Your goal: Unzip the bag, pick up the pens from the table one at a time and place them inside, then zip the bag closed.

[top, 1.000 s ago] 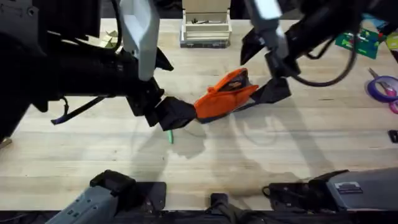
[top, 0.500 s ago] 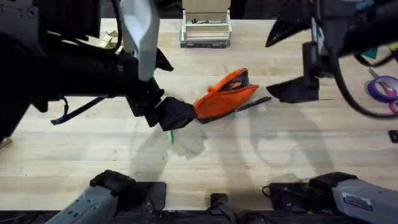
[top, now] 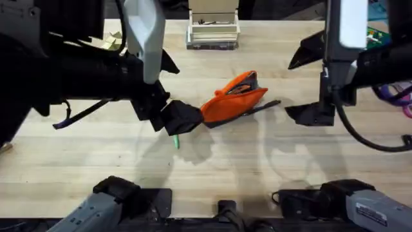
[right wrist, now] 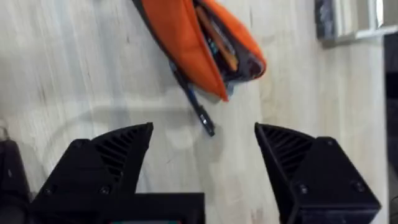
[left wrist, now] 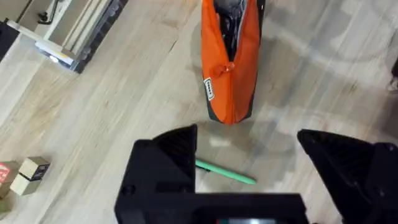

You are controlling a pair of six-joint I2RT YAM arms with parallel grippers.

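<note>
The orange bag [top: 233,98] lies tilted at mid-table, its zipper open at the far end with pens showing inside [right wrist: 214,46]. My left gripper [top: 178,120] stands open at the bag's near left end, which lies just beyond its fingers [left wrist: 165,162]. The green pen [left wrist: 225,173] lies on the table between those fingers and shows as a short stub [top: 175,142] from overhead. A dark pen [top: 261,107] pokes out from beside the bag's right end [right wrist: 198,109]. Right of the bag, my right gripper [top: 312,115] hangs open, apart from it and holding nothing.
A white organiser box [top: 212,29] stands at the back centre. Small wooden blocks [top: 112,40] sit at the back left. A purple tape roll [top: 396,90] and a green item [top: 370,42] lie at the right edge. Bare table [top: 257,161] stretches in front of the bag.
My right gripper has drawn back from the bag's right end, moving right and toward the front, leaving the dark pen beside the bag. The left arm and bag have stayed put.
</note>
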